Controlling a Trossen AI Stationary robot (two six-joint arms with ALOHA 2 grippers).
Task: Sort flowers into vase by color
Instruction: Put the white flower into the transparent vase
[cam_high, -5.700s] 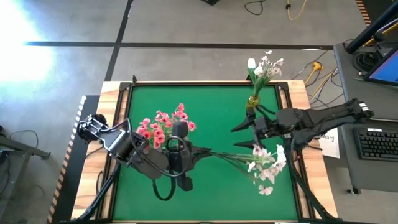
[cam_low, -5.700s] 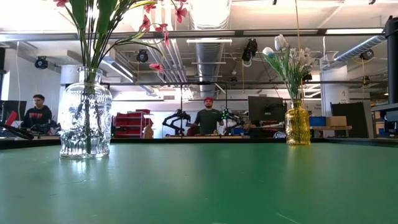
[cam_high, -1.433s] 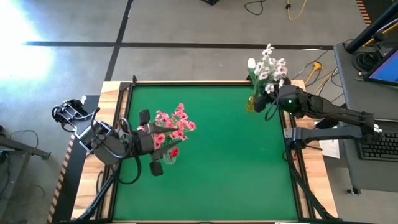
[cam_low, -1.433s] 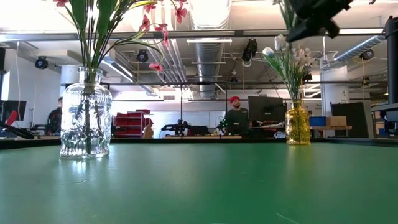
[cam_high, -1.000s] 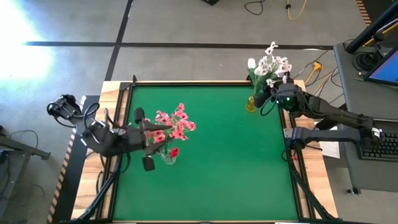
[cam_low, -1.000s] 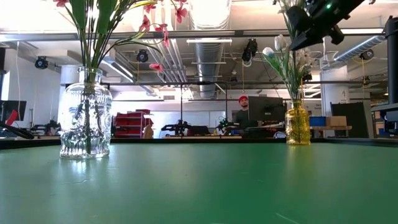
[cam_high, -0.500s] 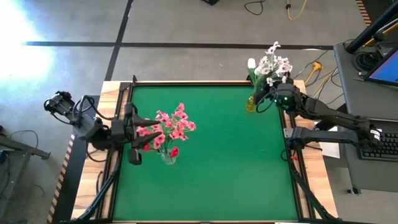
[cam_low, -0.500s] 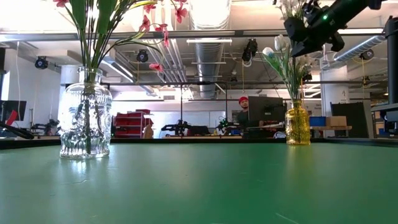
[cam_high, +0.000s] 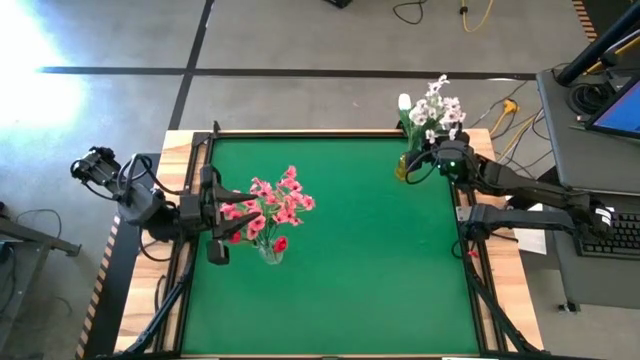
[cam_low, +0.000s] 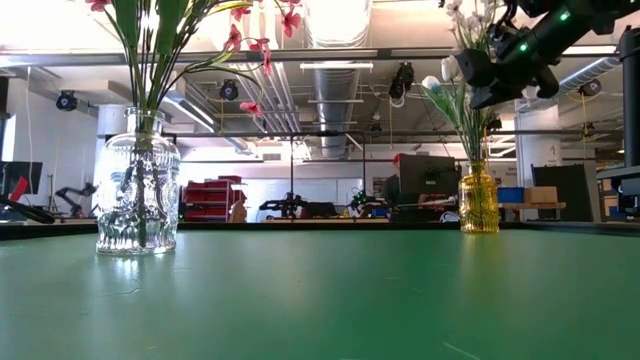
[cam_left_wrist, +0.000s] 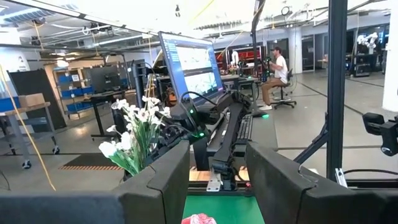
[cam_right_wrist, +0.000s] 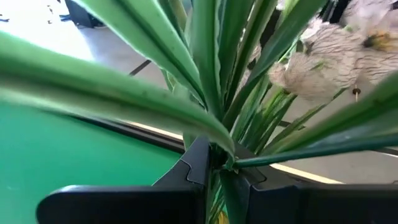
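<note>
White blossom stems are pinched by the right gripper fingers above the yellow vase. They should be lowered straight before release. The left gripper, fingers spread, is parked beside the glass vase.

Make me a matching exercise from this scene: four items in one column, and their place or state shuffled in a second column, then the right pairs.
Column 1
1. clear ribbed glass vase
2. small amber yellow glass vase
3. left gripper
4. right gripper

Column 2
A. shut on the green stems of the white flowers
B. holds the pink and red flowers
C. fingers apart, empty, at the table's left edge beside the pink blooms
D. stands at the far right corner of the green table

Pairs: 1-B, 2-D, 3-C, 4-A
</note>
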